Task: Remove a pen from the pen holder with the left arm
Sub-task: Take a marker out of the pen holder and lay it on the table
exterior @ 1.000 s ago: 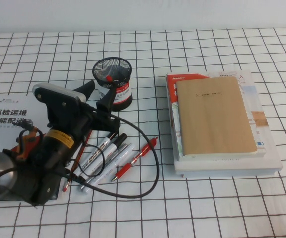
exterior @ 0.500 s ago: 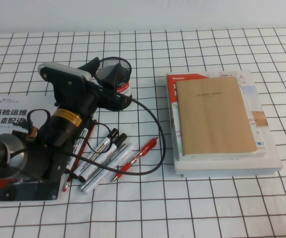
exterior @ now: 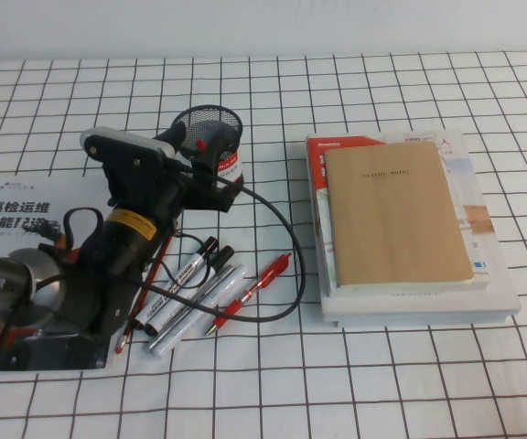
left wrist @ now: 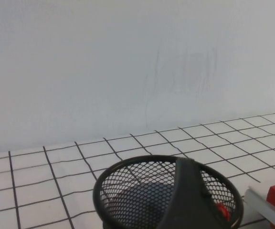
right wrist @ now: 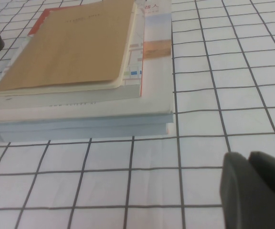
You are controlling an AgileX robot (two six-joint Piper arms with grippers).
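The desk [exterior: 382,384] has a white top ruled with a black grid of squares. A plain pale grey wall [left wrist: 128,57] rises behind its far edge, evenly lit and faintly streaked.

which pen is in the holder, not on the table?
The red-topped pen standing in the mesh pen holder; the markers and red pen lie flat on the table. Left hand is at the holder's rim, right hand near the books.

Black mesh pen holder [left wrist: 142,191] on a gridded table [left wrist: 42,167]; a dark finger [left wrist: 187,186] of the left gripper [left wrist: 183,207] crosses the holder, and a red object [left wrist: 222,210] shows inside it.
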